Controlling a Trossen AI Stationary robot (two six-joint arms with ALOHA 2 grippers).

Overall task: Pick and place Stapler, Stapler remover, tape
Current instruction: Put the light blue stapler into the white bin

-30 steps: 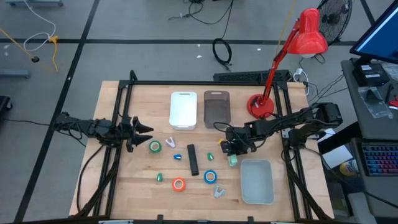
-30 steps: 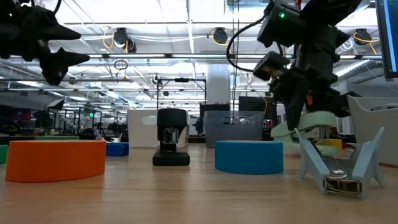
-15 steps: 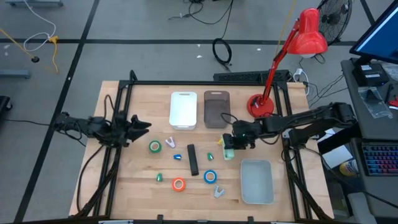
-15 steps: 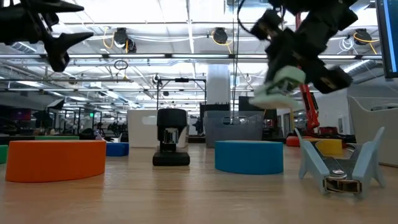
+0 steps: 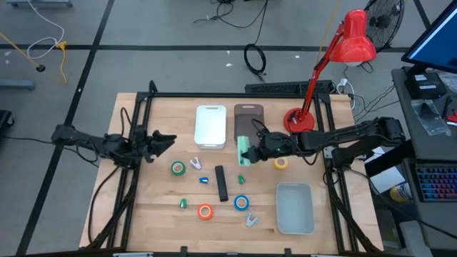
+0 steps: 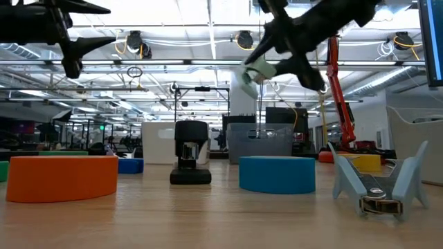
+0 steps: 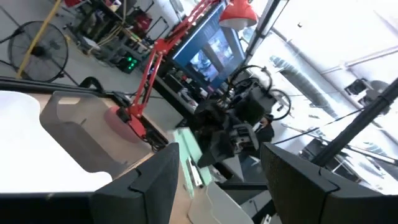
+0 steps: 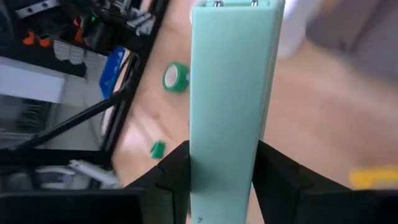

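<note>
My right gripper (image 5: 251, 150) is over the table's middle, just near of the dark grey bin (image 5: 248, 125), shut on a mint-green stapler (image 5: 243, 152). The low view shows that stapler (image 6: 258, 70) high above the table. My left gripper (image 5: 166, 140) hovers open over the table's left part, holding nothing. The green tape (image 5: 178, 168), blue tape (image 5: 241, 203), orange tape (image 5: 205, 211) and yellow tape (image 5: 280, 163) lie flat on the wood. A black stapler (image 5: 222, 183) lies between them. A grey staple remover (image 5: 250, 219) rests near the near edge. My right gripper pinches the mint-green stapler between its two fingers (image 8: 176, 175), one on each long side (image 8: 205, 146). The fingers reach in from the table's right. The stapler is lifted clear of the table and sticks out past the fingertips.
A white bin (image 5: 211, 126) stands beside the dark grey one at the far side, and a pale bin (image 5: 294, 208) sits at the near right. A red desk lamp (image 5: 300, 121) stands at the far right. Small coloured staple removers (image 5: 196, 162) lie among the tapes.
My right gripper has risen and carried the mint-green stapler from beside the pale bin toward the table's left and far edge, up to the dark grey bin. The yellow tape it stood over now shows. My left gripper has risen a little.
</note>
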